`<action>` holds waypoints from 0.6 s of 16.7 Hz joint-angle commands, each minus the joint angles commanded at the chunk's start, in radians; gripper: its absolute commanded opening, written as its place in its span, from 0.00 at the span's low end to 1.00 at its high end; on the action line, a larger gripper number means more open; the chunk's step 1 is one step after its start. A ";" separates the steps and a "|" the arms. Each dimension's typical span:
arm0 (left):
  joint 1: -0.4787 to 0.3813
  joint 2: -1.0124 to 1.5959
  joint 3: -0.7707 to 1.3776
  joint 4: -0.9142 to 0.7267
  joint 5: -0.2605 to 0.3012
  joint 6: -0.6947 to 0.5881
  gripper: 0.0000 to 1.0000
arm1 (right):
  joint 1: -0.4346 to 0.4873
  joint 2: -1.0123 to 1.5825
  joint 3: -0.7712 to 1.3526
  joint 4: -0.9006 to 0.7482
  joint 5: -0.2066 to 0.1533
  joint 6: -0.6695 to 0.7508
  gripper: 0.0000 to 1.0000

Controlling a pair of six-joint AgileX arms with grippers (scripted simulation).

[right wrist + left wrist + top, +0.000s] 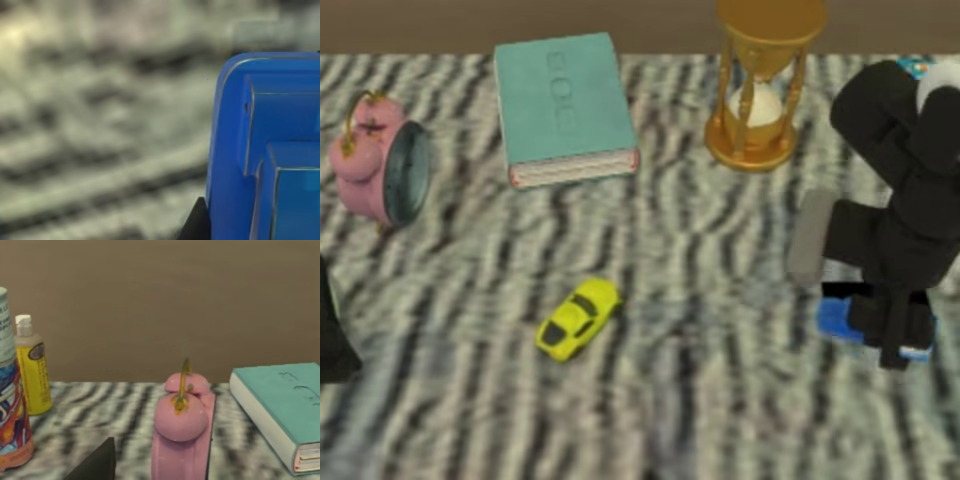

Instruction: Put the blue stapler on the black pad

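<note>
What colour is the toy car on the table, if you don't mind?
Yellow; the car shows best in the top view.

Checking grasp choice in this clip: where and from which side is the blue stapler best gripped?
Probably from straight above, across the narrow width of the blue stapler: it is held in the right gripper, lifted off the striped table. The right gripper is above it, hiding most of the body, so the exact grip spot can't be judged.

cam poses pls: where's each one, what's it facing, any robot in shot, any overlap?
Top: above the table, looking down; right arm's hand over the stapler, left arm at the left edge.
Left wrist: low, facing the pink clock, book, bottles; dark hand tip at the bottom edge.
Right wrist: close on the stapler; dark hand tip.
Shared: clock and book, top and left wrist; stapler, top and right wrist.
</note>
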 joint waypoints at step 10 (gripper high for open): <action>0.000 0.000 0.000 0.000 0.000 0.000 1.00 | -0.203 0.228 0.381 -0.158 0.003 -0.553 0.00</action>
